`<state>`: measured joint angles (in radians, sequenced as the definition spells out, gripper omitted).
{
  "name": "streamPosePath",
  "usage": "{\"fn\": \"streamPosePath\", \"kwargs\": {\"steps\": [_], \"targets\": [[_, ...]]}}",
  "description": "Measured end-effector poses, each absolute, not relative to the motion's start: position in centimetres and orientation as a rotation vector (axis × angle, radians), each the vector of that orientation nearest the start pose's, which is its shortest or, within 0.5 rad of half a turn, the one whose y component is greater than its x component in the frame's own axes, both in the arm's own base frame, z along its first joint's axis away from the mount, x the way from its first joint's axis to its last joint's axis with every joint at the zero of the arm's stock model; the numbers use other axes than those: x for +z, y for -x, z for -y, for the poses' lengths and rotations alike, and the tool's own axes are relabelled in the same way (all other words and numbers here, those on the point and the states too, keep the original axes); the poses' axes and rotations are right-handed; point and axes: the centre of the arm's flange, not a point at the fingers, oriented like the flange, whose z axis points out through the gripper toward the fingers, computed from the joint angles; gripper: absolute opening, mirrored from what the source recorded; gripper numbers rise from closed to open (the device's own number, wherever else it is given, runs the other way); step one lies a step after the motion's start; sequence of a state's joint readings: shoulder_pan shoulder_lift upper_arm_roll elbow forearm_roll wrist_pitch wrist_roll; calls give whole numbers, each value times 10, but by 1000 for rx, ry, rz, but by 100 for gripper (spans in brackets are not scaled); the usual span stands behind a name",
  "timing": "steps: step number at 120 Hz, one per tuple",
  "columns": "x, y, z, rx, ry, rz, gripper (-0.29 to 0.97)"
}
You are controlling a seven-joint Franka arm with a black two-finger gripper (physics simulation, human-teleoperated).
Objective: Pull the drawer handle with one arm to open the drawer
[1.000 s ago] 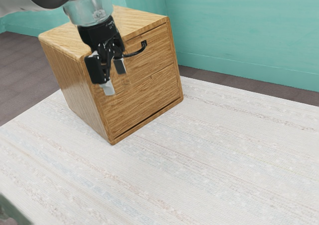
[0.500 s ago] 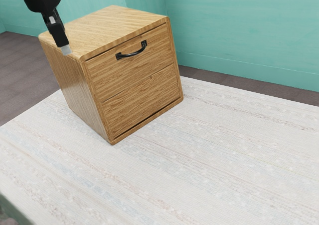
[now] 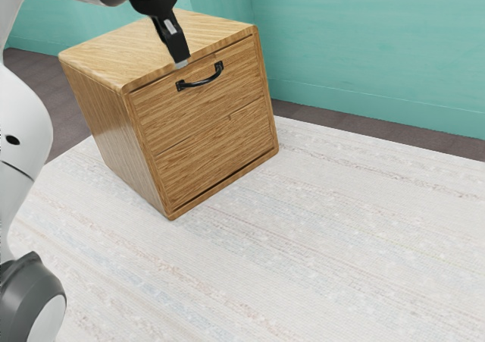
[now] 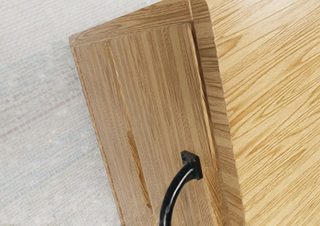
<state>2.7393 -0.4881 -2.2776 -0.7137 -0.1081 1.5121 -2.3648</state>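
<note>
Teal walls (image 3: 364, 31) back a pale table (image 3: 318, 251) bearing a wooden cabinet (image 3: 114, 54), its top drawer (image 3: 227, 80) flush. The black handle (image 3: 201, 77) sits just below the gripper (image 3: 182, 61), which hangs at the cabinet's top front edge. Whether the gripper is parted or closed cannot be told.

In the exterior view, we see the arm (image 3: 19, 122) cut off by the left and top edges, and its lowest joint runs out at the lower left corner. The gripper (image 3: 182, 60) covers a strip of the cabinet (image 3: 204, 145) top near the front edge, just above the handle (image 3: 201, 77). The cabinet's rear and far side are turned away from us. The table (image 3: 341, 243) runs past the right and lower edges.

In the wrist view, the lower edge cuts the handle (image 4: 176, 198): we see one mount and part of the curved bar. The cabinet (image 4: 150, 105) runs past the right and lower edges.
</note>
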Motion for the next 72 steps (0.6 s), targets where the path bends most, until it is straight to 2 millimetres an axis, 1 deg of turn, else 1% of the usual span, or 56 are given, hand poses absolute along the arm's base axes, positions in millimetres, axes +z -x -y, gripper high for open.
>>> {"fn": "streamPosePath", "kwargs": {"steps": [11,18,25,32,43,46,50,57,61,67,72], "targets": [[766,-629,-62,634,-609,-2778,64],[762,-635,-52,635,-568,-2781,64],[756,-644,-33,656,-541,-2774,64],[753,-648,-20,652,-510,-2771,64],[746,-651,-10,624,-438,-2789,64],[744,-652,-11,615,-409,-2799,64],[739,-653,-19,608,-356,-2815,63],[730,-657,-48,602,-225,-2843,63],[727,-658,-57,590,-169,-2848,63],[725,-661,-61,561,-122,-2844,62],[725,-662,-55,539,-106,-2832,62]]}}
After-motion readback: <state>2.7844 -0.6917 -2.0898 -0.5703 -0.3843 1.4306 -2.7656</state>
